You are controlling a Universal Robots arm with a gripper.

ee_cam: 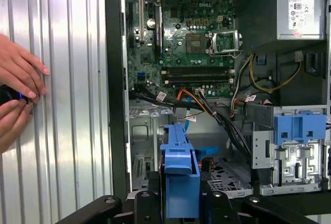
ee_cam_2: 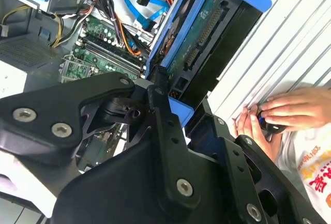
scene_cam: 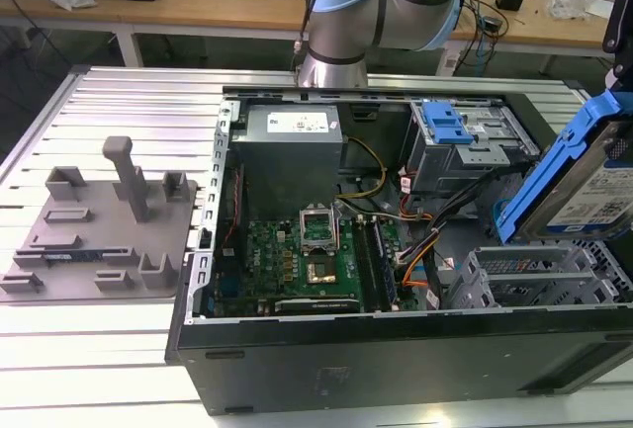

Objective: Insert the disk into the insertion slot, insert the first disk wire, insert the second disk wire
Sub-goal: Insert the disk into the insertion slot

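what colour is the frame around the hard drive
The hard drive's plastic carrier frame is bright blue, clearest in the exterior view.

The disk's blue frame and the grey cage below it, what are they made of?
The carrier frame on the disk looks like moulded plastic: bright blue, smooth, faintly shiny. The insertion slot looks like thin sheet metal: dull grey, punched with small holes.

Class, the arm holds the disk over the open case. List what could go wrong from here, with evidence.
1. The disk hangs tilted above the insertion slot; it could catch the cage's edge.
2. Loose wires lie beside the slot and might snag.
3. A person's hands rest beside the case, near the arm.
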